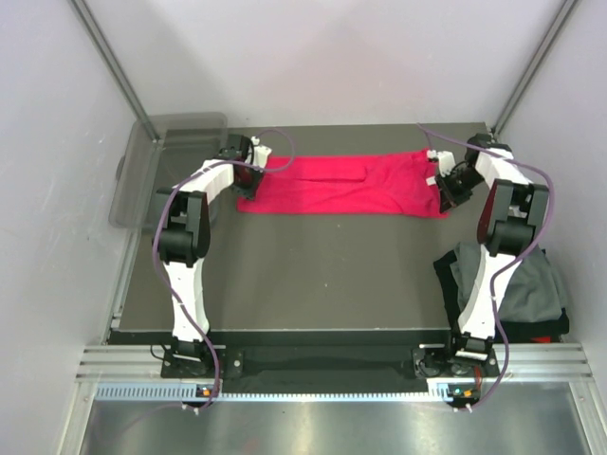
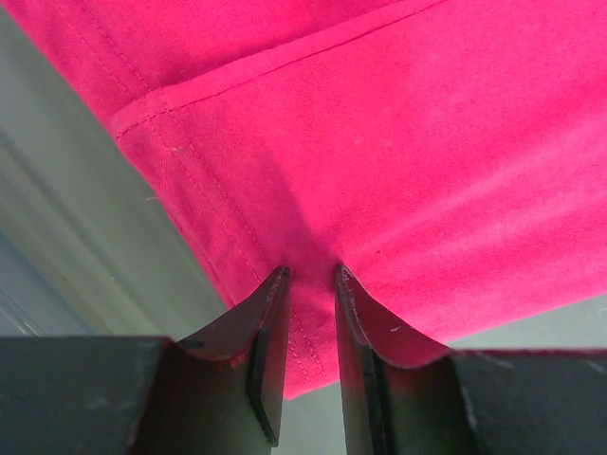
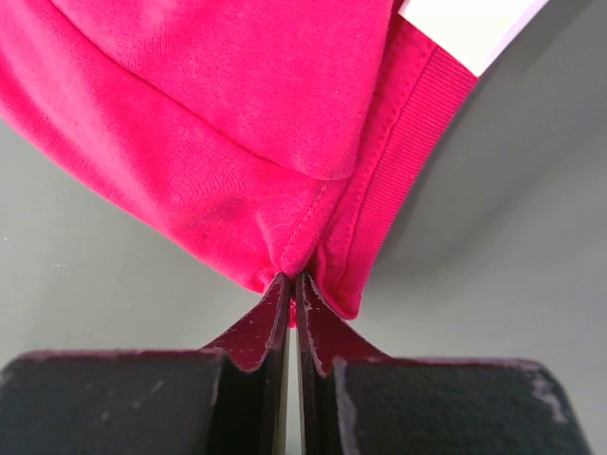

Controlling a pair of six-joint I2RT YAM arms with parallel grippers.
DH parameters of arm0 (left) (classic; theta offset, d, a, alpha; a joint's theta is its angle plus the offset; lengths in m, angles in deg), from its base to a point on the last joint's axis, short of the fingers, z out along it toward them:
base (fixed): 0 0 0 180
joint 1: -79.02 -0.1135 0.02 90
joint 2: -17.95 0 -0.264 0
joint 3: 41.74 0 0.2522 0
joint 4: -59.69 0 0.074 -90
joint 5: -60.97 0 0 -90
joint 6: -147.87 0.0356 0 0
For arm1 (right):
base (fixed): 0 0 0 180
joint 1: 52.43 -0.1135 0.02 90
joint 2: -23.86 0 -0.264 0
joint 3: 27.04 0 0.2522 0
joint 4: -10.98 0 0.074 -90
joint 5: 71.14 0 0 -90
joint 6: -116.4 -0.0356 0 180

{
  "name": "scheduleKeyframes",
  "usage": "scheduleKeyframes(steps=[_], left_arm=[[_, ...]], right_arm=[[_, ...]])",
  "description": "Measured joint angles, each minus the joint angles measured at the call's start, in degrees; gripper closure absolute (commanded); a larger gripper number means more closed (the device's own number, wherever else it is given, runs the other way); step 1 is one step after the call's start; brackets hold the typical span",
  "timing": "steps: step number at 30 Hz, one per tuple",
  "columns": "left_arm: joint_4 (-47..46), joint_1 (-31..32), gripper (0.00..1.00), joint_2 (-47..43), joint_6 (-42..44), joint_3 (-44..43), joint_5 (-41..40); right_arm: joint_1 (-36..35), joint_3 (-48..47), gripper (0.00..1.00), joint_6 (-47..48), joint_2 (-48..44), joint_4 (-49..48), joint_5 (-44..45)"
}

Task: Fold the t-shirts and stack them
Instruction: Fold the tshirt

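Note:
The red t-shirt (image 1: 346, 185) lies folded into a long strip across the far part of the table. My left gripper (image 1: 254, 157) is at its left end. In the left wrist view its jaws stand narrowly apart around a hemmed corner of the red t-shirt (image 2: 398, 161), which lies flat between them (image 2: 311, 273). My right gripper (image 1: 446, 190) is at the right end, and is shut (image 3: 291, 277) on a bunched fold of the red t-shirt (image 3: 218, 123) beside the ribbed collar. A white tag (image 1: 429, 179) shows near there. Dark grey t-shirts (image 1: 517, 284) lie piled at the right.
A clear plastic bin (image 1: 166, 171) stands off the table's far left corner. The pile of dark shirts hangs over the table's right edge beside the right arm (image 1: 503, 227). White walls close in the back and sides.

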Motion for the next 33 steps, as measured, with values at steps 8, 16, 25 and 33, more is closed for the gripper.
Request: scheduleKeyframes(steps=[8,16,25,33], left_arm=[[-0.76,-0.46,0.70,-0.87,0.11,1.38,-2.23],[-0.72,-1.03,0.52,-2.19,1.31,2.80,-1.81],[2.40,-0.24,0.48,-11.85,5.90,3.76,8.57],[5.79,1.20,0.49,-15.34,6.51,1.86,13.84]], right_arm=[[0.90,0.00,0.99,-0.02,-0.31,0.11,1.68],[1.90,0.04,0.65,-0.20,-0.90,0.52,2.19],[3.15,0.04,0.54,-2.14,-8.07,-1.14,0.33],[2.97,-9.57,0.50,-8.07,-2.10,-3.39,-6.19]])
